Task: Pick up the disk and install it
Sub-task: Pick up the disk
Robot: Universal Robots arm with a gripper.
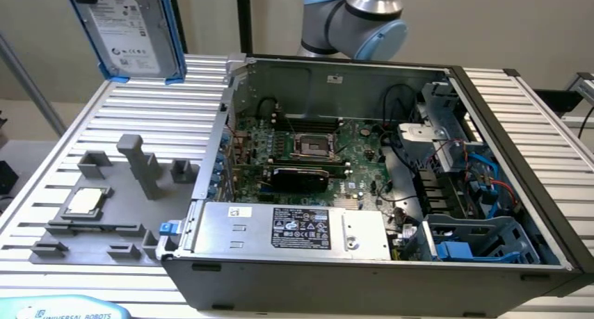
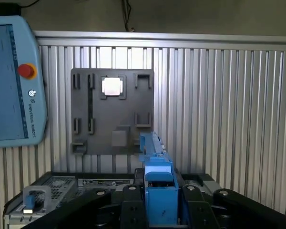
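**Disk aloft, off to one side of the case**

Ribbed aluminium surface [image 1: 139, 117] all round, with an open computer case [image 1: 519, 145] lying on it, lid off, board and wiring exposed. Just beside the case, on the exterior view's left: a grey fixture plate [image 1: 93, 222] bearing a small square CPU chip [image 1: 83, 201].

Above the level of the case and out past its far corner, on the exterior view's left: the disk [image 1: 125, 27], lifted off the surface, hanging on edge with the white label facing outward and the blue carrier round it. From the wrist: hand [image 2: 159, 193] clamped on the disk, black fingers [image 2: 131, 205] tight against both sides of the blue carrier, no gap to be seen.

Judged to be mid-carry, with nothing yet seated in the case.

To carry well:
- Hold the grip as it is. Only thin plastic lies under the fingers, likely to twist if loosened.
- Stay high while crossing the case wall, on account of the tall rim.
- Move slowly and without swing. A flat, heavy load held at one end probably tends to pendulum.
- Keep the carrier square to the case sides. Hard to correct a skew among the loose cables [image 1: 483, 173] inside the case, near the blue drive cage [image 1: 483, 239]
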